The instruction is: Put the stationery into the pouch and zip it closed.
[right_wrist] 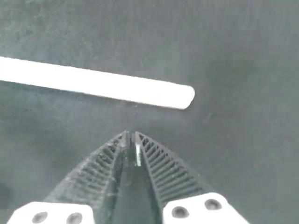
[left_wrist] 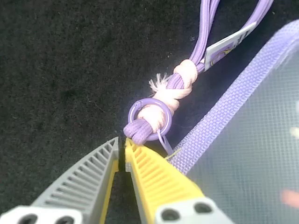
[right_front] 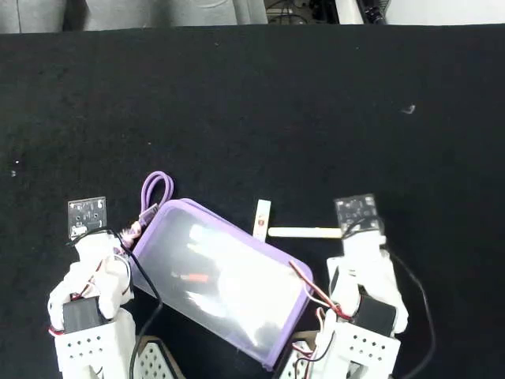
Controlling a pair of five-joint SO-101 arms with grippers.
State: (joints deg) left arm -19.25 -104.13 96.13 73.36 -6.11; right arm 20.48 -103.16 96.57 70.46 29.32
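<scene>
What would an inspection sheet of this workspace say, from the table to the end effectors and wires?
Surface: black, felt-like table.
Job's things: purple pouch with a clear face, some items inside; cord loop at one corner; a pale stick and a short white piece lie outside, by its far edge.
Clutter: small pale specks.
End effectors: left end effector shut, tips by the purple ring; right end effector shut, just short of the pale stick.
Cables: red and black wires on both arms; one crosses the pouch's corner.
Surroundings: grey shapes past the table's far edge; cannot tell what.
</scene>
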